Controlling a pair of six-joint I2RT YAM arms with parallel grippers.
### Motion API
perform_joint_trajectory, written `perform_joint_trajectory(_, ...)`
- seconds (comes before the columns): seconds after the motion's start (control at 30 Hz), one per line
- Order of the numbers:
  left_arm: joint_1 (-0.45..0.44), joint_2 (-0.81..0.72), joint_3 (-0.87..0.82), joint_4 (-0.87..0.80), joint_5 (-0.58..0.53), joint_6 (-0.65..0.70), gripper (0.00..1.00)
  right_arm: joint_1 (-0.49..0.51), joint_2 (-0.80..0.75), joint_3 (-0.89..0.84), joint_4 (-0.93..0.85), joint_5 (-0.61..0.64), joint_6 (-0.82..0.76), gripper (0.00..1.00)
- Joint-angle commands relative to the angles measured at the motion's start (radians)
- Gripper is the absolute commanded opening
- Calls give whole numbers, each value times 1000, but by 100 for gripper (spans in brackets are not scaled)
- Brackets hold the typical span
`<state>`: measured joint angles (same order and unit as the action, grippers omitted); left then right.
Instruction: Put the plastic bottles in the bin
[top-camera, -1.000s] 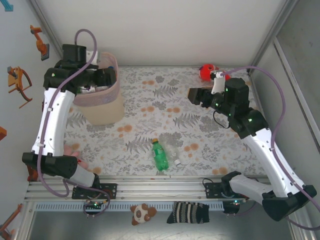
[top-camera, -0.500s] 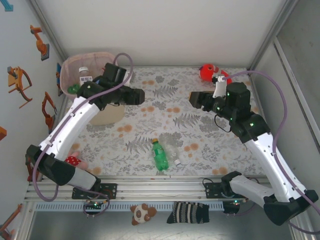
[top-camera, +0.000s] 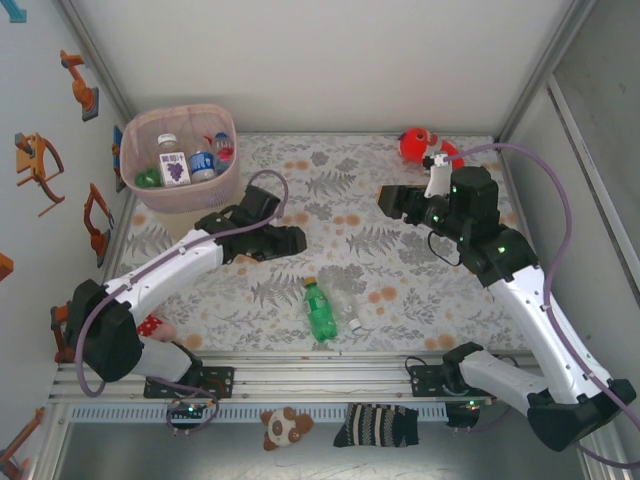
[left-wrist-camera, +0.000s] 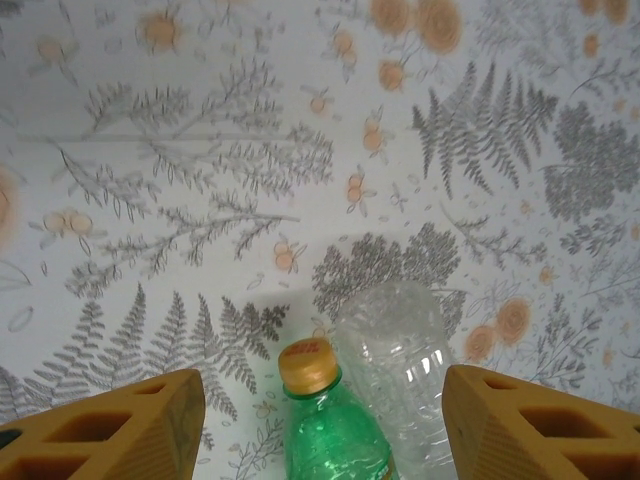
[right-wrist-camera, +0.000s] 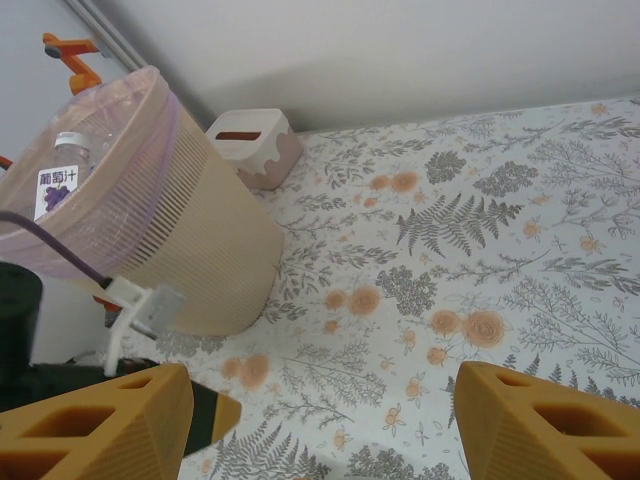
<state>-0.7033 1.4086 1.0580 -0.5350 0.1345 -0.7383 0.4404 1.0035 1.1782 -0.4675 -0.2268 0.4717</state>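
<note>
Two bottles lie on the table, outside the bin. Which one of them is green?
The green bottle, with the orange cap, on the left of the pair. The clear bottle lying beside it on the right has no colour.

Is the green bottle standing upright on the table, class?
No, the green bottle lies on its side on the flowered cloth, right beside a clear bottle.
</note>
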Motion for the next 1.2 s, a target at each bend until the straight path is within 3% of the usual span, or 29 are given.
perform_joint_trajectory(0.0,-16,7,-64,83,37,-106,63,0,-11,-10,-3,-2,10,69)
perform_joint_trajectory(0.37,-79,160,-128,225,128,-191,60,0,-3,-6,-4,3,9,68)
perform_joint_trajectory(1.17,-87,263,-176,276,140,-233,50,0,-25,-21,-20,16,5,68)
